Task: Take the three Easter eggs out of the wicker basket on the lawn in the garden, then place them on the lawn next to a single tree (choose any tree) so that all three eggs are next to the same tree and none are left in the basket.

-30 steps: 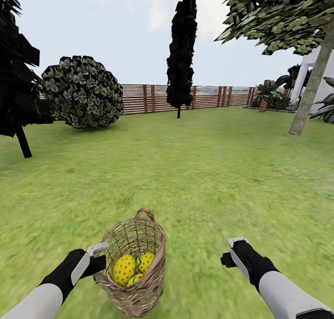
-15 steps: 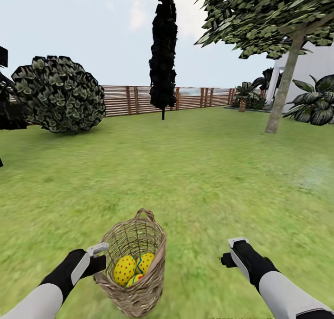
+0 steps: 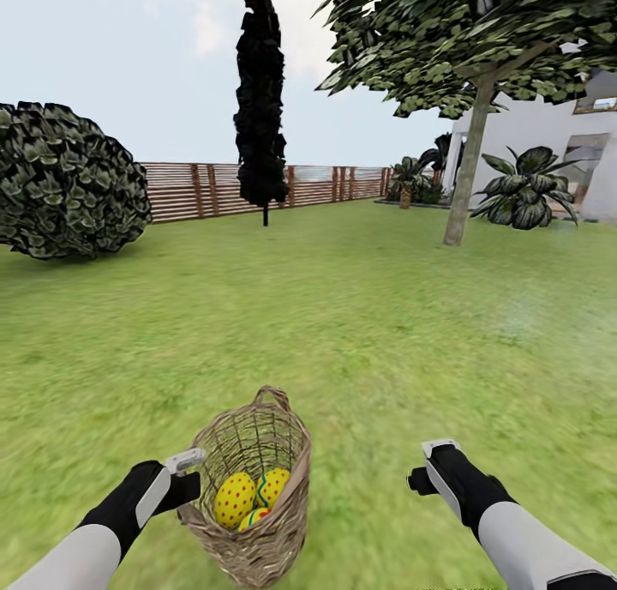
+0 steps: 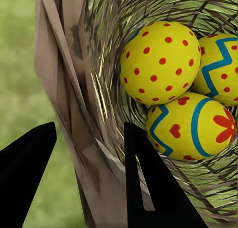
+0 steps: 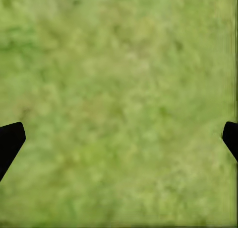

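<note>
**Basket held at the rim, three eggs inside**

The left gripper [image 3: 182,477] is closed on the near wall of the wicker basket [image 3: 257,521], one finger inside the weave and one outside, as the left wrist view shows with the woven rim [image 4: 94,153] pinched between the two dark fingers [image 4: 148,188]. Whether the basket's base rests on the grass or hangs just clear of it is hard to tell from the head view.

All three eggs [image 3: 236,499] lie in the basket, touching one another. In the left wrist view one egg with red dots [image 4: 159,62] sits on top, a second with a blue zigzag [image 4: 220,69] is just beside it, and a third with blue bands and red marks [image 4: 196,126] lies below them.

The right gripper [image 3: 428,466] is open wide and holds nothing; in its wrist view the fingertips [image 5: 10,141] stand at the far edges over bare lawn [image 5: 119,104].

Across the lawn [image 3: 360,316], well apart from the basket, stands a tree [image 3: 467,174] with a pale trunk and broad crown. A dark cypress [image 3: 260,101], a round shrub [image 3: 64,187] and a slatted wooden fence [image 3: 197,189] stand at the far side, with a white house [image 3: 557,135] behind the tree.
</note>
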